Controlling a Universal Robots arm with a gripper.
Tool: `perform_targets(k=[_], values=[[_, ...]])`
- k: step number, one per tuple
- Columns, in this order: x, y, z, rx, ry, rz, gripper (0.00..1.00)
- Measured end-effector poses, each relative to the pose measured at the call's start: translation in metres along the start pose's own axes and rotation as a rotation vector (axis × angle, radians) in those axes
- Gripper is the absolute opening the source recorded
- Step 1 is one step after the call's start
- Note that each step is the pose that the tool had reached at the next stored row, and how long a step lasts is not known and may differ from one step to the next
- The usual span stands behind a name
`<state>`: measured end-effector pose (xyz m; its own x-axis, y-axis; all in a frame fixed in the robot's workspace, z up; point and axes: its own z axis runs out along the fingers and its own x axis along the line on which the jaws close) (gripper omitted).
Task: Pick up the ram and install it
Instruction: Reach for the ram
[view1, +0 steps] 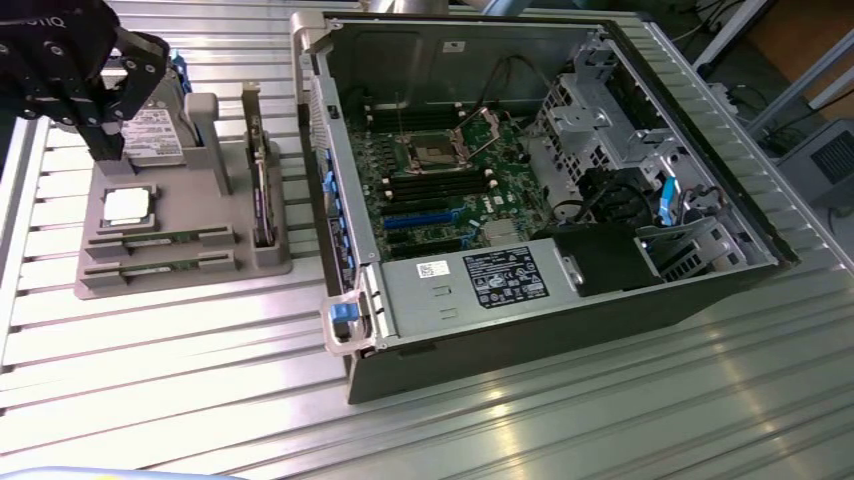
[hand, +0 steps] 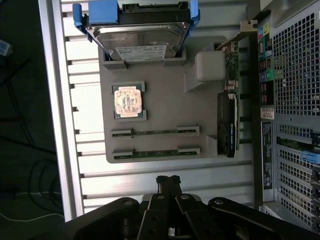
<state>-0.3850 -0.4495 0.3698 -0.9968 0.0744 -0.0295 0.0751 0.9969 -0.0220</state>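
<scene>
The claw (hand: 167, 181), pressed together and empty, hung near the grey holder (hand: 165, 105), whose slots held two ram sticks (hand: 155, 132) on edge, seemingly for easy pinching.

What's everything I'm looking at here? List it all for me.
ram sticks: two, green, lying in the holder's slots
processor chip: one, silver, on the holder beside the ram sticks
hard drive: one, silver in blue carrier, upright in the holder
expansion card: one, dark, upright at the holder's case-side edge
holder: one, grey, on the table
computer case: one, dark, open, beside the holder
table: one, silver slats
gripper: one, black, shut, empty, near the holder
</scene>
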Motion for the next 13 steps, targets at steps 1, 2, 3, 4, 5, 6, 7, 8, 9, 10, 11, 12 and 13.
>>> perform_targets(k=[1,2,3,4,5,6,7,8,9,10,11,12,13], values=[[-0.0012,-0.0003,0.0009,0.0018,0.0,0.0,0.1],[-0.0035,-0.0002,0.0022,0.0041,-0.0003,0.0,0.1],[-0.005,-0.0004,0.0039,0.0063,-0.0005,0.0,0.1],[-0.0052,-0.001,0.0043,0.0067,-0.0005,0.0,0.1],[-0.0053,-0.0015,0.0048,0.0071,-0.0005,0.0,0.1],[-0.0055,-0.0018,0.0053,0.0075,-0.0006,0.0,0.1],[-0.0059,-0.002,0.0057,0.0082,-0.0005,0.0,0.1],[-0.0072,-0.002,0.0065,0.0096,-0.0006,0.0,0.1],[-0.0085,-0.0018,0.0074,0.0107,-0.0008,0.0,0.1],[-0.0094,-0.0017,0.0082,0.0117,-0.0009,0.0,0.1],[-0.0097,-0.0018,0.0089,0.0124,-0.001,0.0,0.1],[-0.0101,-0.0024,0.0093,0.013,-0.0008,0.0,0.1],[-0.0103,-0.0037,0.01,0.0131,-0.0008,0.0,0.1]])
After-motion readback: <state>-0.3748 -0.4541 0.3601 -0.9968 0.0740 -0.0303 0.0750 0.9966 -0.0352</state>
